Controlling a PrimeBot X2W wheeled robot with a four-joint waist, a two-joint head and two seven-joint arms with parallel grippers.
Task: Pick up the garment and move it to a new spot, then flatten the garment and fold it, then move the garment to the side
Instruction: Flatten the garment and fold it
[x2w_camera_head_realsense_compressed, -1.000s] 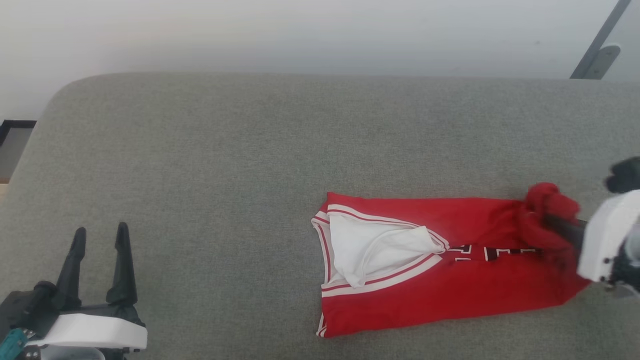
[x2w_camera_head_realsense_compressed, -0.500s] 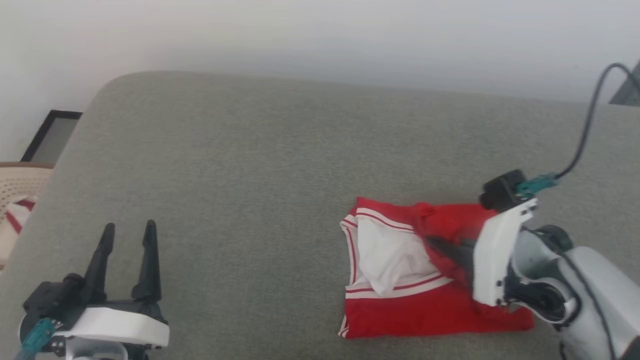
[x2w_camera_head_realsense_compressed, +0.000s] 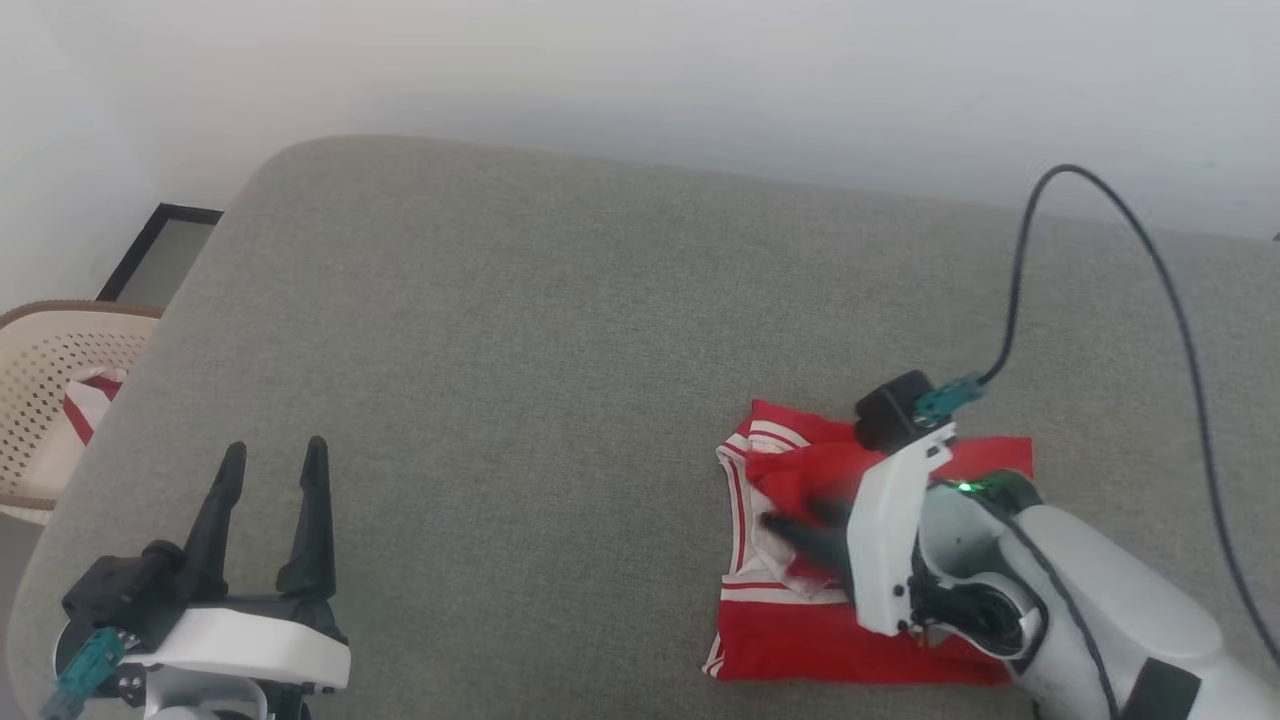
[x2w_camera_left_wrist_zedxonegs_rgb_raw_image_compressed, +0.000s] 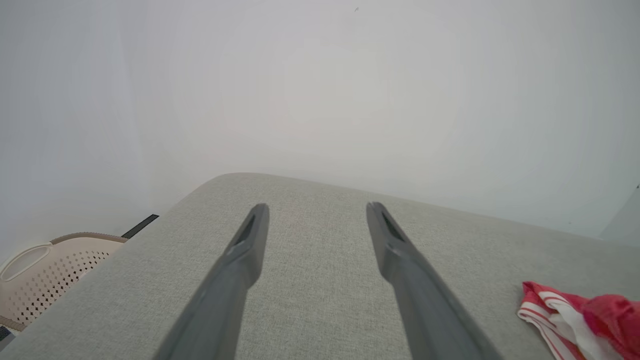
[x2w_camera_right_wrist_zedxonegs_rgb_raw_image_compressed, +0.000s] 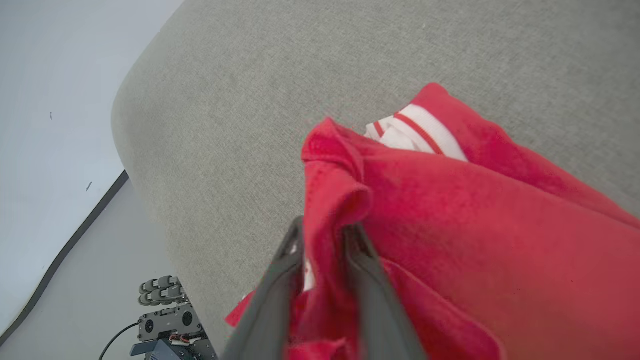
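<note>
Releasing red fold of shirt (x2w_camera_head_realsense_compressed: 790, 645) from right jaws, just above layer beneath: likely bringing hem across to finish fold. Resting right of middle on grey desk (x2w_camera_head_realsense_compressed: 500, 350). Left jaws spread, empty, parked clear of cloth.

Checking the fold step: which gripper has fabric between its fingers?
The right gripper: the garment bunches between its fingers; the left gripper stands open with nothing between.
</note>
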